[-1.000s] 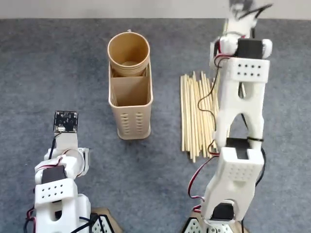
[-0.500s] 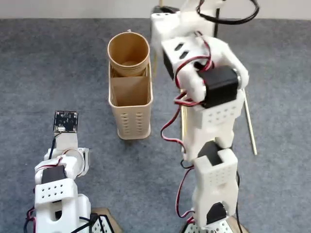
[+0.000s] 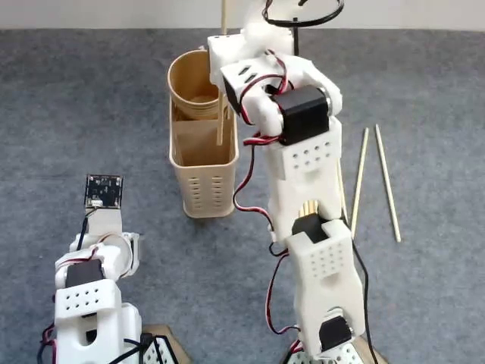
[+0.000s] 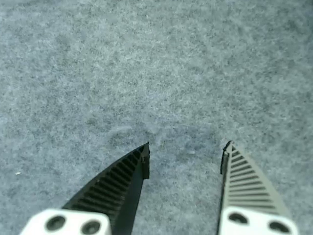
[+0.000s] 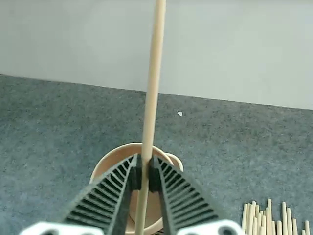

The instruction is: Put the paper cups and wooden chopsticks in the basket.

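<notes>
A tan basket (image 3: 203, 189) stands upright on the grey carpet, with a paper cup (image 3: 198, 80) in its far compartment. My right arm (image 3: 303, 152) leans over the basket. Its gripper (image 5: 145, 169) is shut on one wooden chopstick (image 5: 154, 73), held nearly upright above the cup (image 5: 105, 169). In the high view this chopstick (image 3: 220, 121) has its lower end at the basket's near compartment. The chopstick pile (image 5: 274, 215) lies to the right, mostly hidden under the arm. My left gripper (image 4: 186, 156) hangs open over bare carpet at the near left.
Two loose chopsticks (image 3: 360, 182) (image 3: 386, 186) lie apart on the carpet right of the right arm. The left arm (image 3: 91, 280) sits folded at the near left corner. A pale wall runs along the far edge of the carpet.
The right arm swung from the chopstick pile leftward to the basket, carrying one chopstick. Two chopsticks now lie loose to the right. The left arm has stayed put.
</notes>
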`<act>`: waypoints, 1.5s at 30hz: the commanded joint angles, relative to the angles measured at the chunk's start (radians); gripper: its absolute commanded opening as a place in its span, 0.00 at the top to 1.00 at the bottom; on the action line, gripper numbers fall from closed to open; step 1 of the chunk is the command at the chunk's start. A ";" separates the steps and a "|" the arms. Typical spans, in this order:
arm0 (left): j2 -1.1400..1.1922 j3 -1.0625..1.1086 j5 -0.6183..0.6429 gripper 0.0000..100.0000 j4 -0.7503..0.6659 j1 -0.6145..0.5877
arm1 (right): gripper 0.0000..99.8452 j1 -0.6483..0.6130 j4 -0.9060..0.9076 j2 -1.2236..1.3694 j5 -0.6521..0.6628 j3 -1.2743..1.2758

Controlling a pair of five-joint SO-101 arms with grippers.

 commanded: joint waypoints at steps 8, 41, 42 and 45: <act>-0.013 -0.001 0.009 0.74 -0.040 0.013 | 0.86 -0.010 0.059 -0.010 -0.009 -0.120; -0.010 -0.001 0.009 0.74 -0.043 0.013 | 0.79 0.008 -0.160 -1.460 0.227 1.791; -0.010 -0.001 0.009 0.74 -0.043 0.013 | 0.79 0.010 -0.272 -1.572 0.230 1.911; -0.010 -0.001 0.009 0.74 -0.040 0.013 | 0.79 0.012 -0.621 -1.850 0.230 2.267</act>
